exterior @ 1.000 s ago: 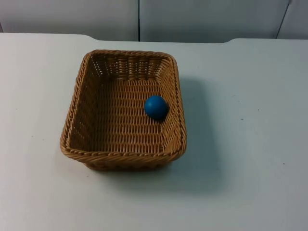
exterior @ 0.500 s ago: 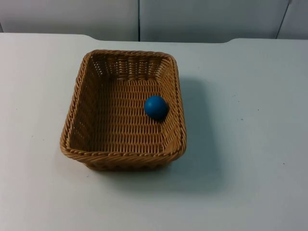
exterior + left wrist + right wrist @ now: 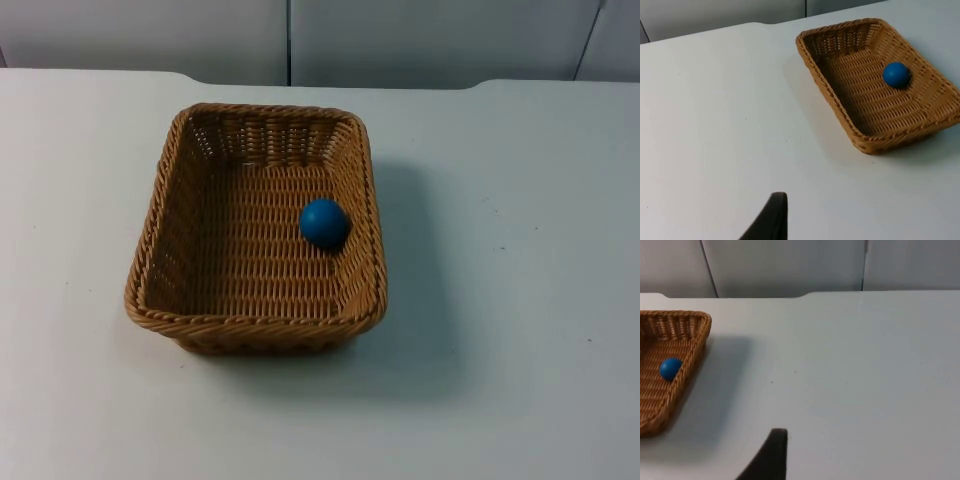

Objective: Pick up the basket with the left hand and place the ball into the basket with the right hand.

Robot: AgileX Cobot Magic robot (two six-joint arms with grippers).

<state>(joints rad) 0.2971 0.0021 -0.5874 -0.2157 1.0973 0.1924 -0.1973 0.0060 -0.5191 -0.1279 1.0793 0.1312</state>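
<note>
A tan wicker basket (image 3: 255,325) stands on the white table, left of centre in the top view. A blue ball (image 3: 324,223) lies inside it against the right wall. The left wrist view takes in the basket (image 3: 823,86) and the ball (image 3: 896,74) from a distance, with bare table between them and my left gripper (image 3: 771,220). My right gripper (image 3: 771,457) is likewise held well away from the basket (image 3: 687,372) and the ball (image 3: 670,368). Both arms are moving, touching nothing.
The grey partition wall (image 3: 290,40) closes off the far edge of the table. White table top (image 3: 510,250) stretches around the basket on every side.
</note>
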